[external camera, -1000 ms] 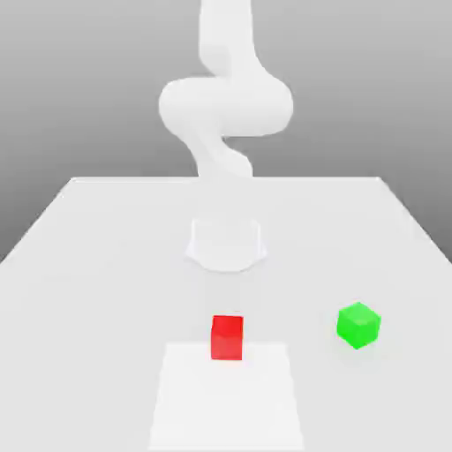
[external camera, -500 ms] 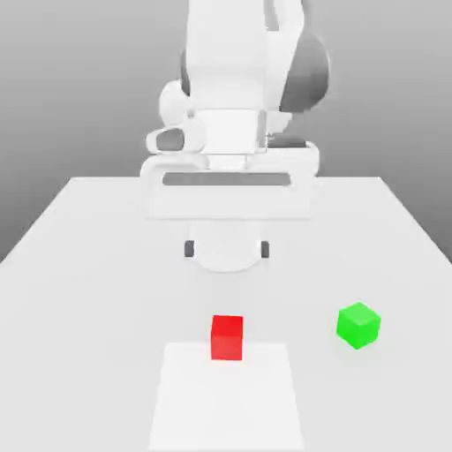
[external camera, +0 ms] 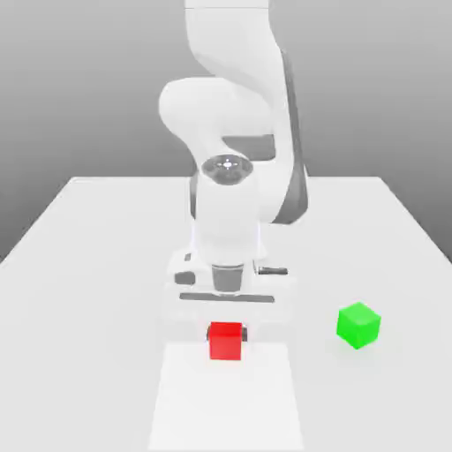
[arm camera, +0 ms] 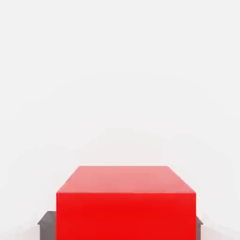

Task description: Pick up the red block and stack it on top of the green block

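The white two-finger gripper [external camera: 227, 335] is lowered over the table and pinches the small, plain, bright red cube with a smooth matte surface [external camera: 225, 342], one dark fingertip [arm camera: 48, 228] against each of two opposite sides. In the hand view the cube lies between the two dark tips, with a paler face and a deeper red face visible. In the exterior view it sits directly below the wide white hand body, upright and level, with one flat face squarely toward the camera.

The red cube is at the edge of a brighter white, flat rectangular patch [external camera: 227, 397] that runs from there toward the camera. Above the hand, the smooth white robot arm with dark grey joint sections [external camera: 227, 212] rises and bends back over the table.

Well apart from the gripper, toward the exterior view's right, the small, plain, bright green cube with a smooth matte surface [external camera: 358, 326] rests on the table. It is turned at an angle, so that a vertical edge faces the camera, and its top is bare. Around and beneath all this spreads the pale, smooth white table [external camera: 88, 309], its far edge straight against a grey background.
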